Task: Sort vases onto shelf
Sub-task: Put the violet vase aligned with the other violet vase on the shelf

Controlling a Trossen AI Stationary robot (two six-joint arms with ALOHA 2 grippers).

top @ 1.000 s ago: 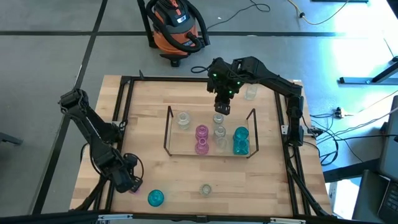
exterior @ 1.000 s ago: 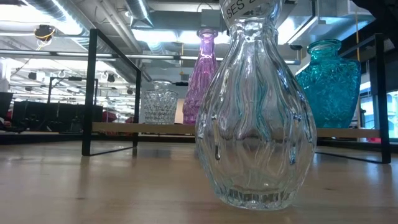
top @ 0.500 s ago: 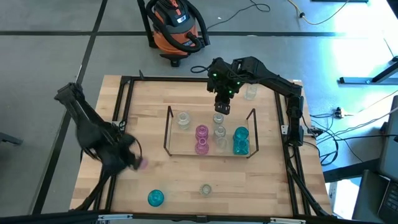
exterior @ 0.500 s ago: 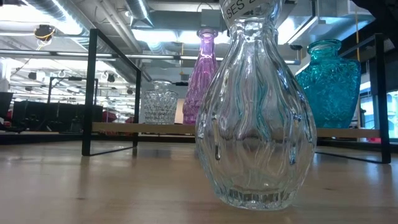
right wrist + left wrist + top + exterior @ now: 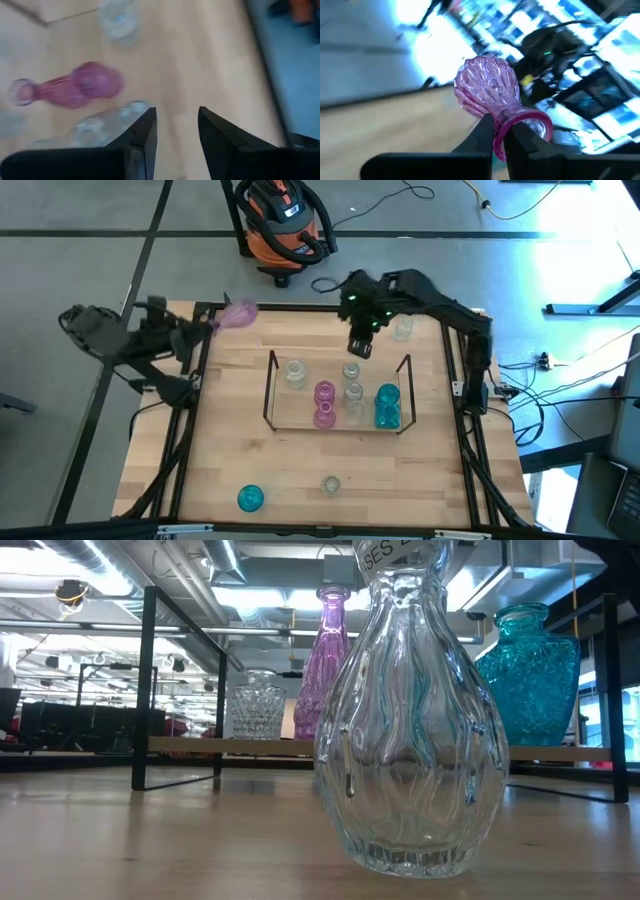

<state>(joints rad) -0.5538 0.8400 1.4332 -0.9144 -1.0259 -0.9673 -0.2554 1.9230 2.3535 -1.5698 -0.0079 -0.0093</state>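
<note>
My left gripper is up over the table's far left corner, shut on a pink vase that shows close in the left wrist view. The wire shelf in the table's middle carries clear, pink and teal vases standing on their bases. My right gripper hangs over the shelf's far side, open, nothing between its fingers. A teal vase and a clear one stand loose near the front edge. My left gripper pinches the wall of the pink vase's mouth at the rim, one finger inside the opening and one outside. The fingers lie about level and point along the vase's length, in at its mouth. The vase is lifted clear of the table and tilted, its bulb beyond the fingertips.
A black frame edges the table. Another clear vase stands at the far right, outside the shelf. In the low view the loose clear vase fills the foreground before the shelf. An orange vacuum stands on the floor beyond.
My left gripper has risen from the table's near left with the pink vase and swung toward the far left corner, tipping from pointing down to about level. The vase has gone from the tabletop to hanging tilted in the air. My right gripper has stayed over the shelf.
</note>
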